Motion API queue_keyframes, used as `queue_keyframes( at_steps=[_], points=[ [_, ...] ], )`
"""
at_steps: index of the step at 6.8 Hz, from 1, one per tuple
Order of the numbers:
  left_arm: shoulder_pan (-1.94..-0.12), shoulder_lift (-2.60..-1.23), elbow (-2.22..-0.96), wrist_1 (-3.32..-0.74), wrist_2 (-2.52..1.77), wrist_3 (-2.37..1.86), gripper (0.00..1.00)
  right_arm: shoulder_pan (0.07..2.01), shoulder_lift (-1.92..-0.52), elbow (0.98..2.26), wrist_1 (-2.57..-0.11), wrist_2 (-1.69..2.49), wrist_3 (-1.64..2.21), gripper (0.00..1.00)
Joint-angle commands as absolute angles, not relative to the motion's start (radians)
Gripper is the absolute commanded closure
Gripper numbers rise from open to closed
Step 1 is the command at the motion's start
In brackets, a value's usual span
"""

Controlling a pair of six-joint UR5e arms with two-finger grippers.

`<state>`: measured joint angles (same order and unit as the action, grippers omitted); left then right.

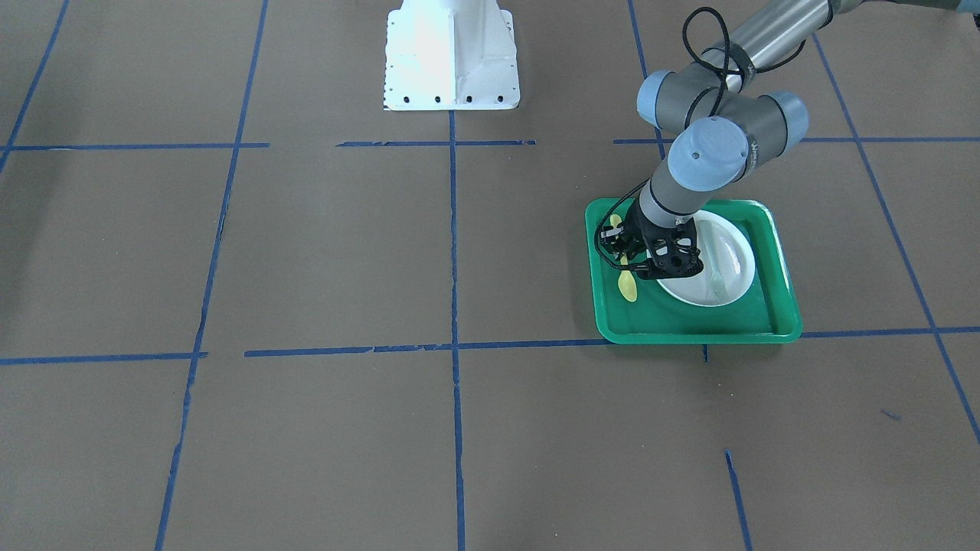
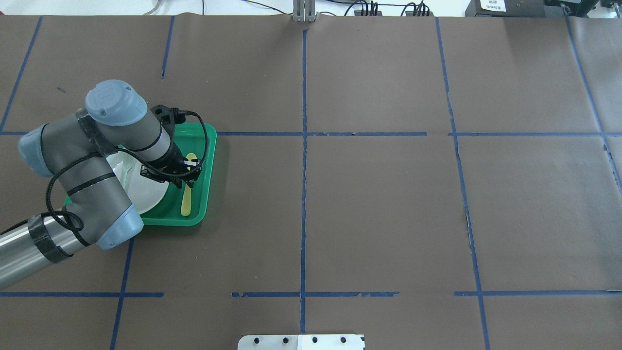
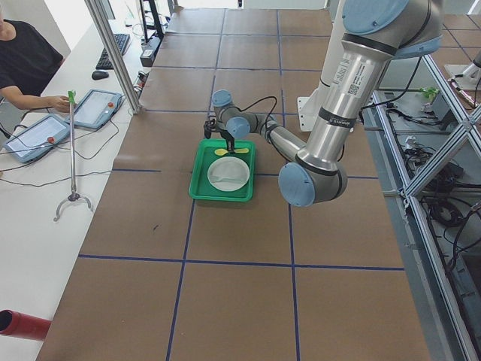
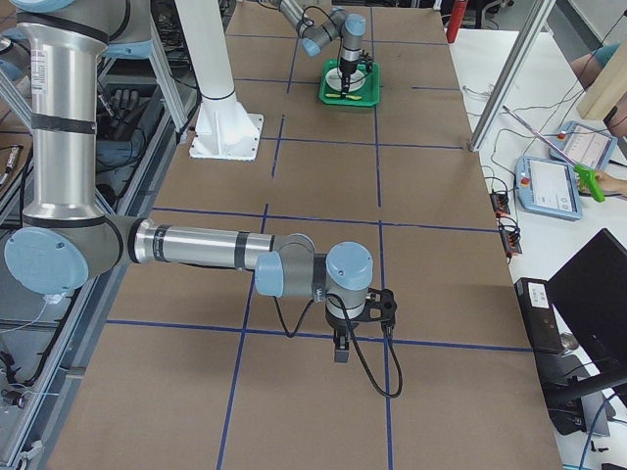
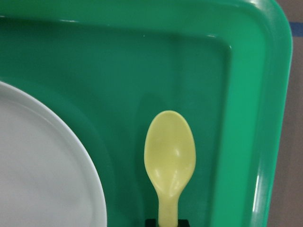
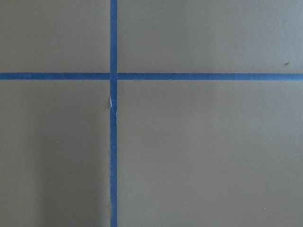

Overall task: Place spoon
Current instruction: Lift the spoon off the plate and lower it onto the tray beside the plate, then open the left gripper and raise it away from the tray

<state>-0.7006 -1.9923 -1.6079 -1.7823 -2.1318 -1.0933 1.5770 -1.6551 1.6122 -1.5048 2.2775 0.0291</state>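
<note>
- In the overhead view, the white plate (image 2: pixel 146 197) sits in the green tray (image 2: pixel 210 146) with a pale fork (image 1: pixel 717 268) lying on it. The left arm hides part of the plate.
- At the plate's 3 o'clock, the spoon (image 2: pixel 186 200) lies along the tray floor. Its bowl points to 12 and its handle to 6, just beside the plate's rim but not on it.
- The left gripper (image 2: pixel 183 182) hangs over the middle of the handle. The wrist view shows something dark on both sides of the handle, but I cannot tell whether the fingers are pinching it or have let go.
- Judging by this, the placing looks nearly done. What seems left is a sure release and a straight lift away.
- The plate rim at the spoon's 9 o'clock and the tray wall at its 3 leave only a narrow lane.
- The right gripper (image 4: pixel 341 348) is well apart, over the taped table (image 2: pixel 388 204). Its fingers' state cannot be told.
</note>
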Motion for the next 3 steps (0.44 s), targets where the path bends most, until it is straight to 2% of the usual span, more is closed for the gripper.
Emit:
queue_keyframes(
  at_steps=[1, 3],
  points=[
    [-0.712, -1.994, -1.624, -1.781, -2.071, -1.091, 0.05, 1.577, -1.655, 1.612, -1.505, 2.276, 0.029, 0.00],
    [-0.866, -1.984, -1.713, -1.735, -2.086, -1.007, 0.05, 1.577, -1.655, 1.612, -1.505, 2.278, 0.029, 0.00]
  ],
)
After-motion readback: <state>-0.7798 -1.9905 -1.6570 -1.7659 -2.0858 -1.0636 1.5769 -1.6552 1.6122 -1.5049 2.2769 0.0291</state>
